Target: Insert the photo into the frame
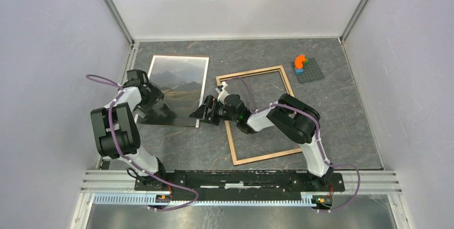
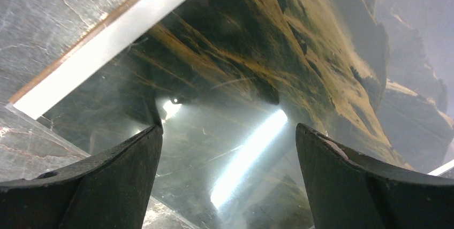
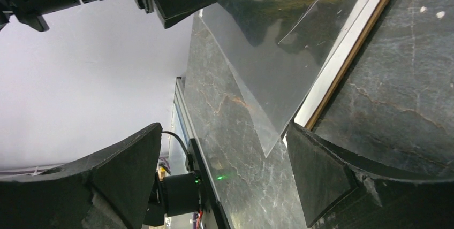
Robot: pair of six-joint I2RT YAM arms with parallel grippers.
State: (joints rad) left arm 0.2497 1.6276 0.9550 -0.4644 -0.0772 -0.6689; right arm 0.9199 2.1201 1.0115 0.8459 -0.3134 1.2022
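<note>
The photo (image 1: pixel 179 84), a glossy mountain print with a white border, lies flat on the table at the left. A clear sheet (image 3: pixel 257 79) lies over it and sticks out past its near corner. The frame (image 1: pixel 230 130), light wood face up, lies to its right with nothing inside it. My left gripper (image 1: pixel 151 103) is open above the photo's near left part (image 2: pixel 321 52), jaws wide apart (image 2: pixel 229 127). My right gripper (image 1: pixel 203 114) is open at the photo's near right corner, with one finger (image 3: pixel 321 181) beside the white border (image 3: pixel 348 52) and nothing between the jaws (image 3: pixel 225 127).
A small grey studded plate with an orange piece (image 1: pixel 307 68) sits at the back right. Grey walls close the table on the left, right and back. A thin brown edge (image 2: pixel 80 39) runs under the photo's border. The arms' base rail (image 1: pixel 241 178) runs along the near edge.
</note>
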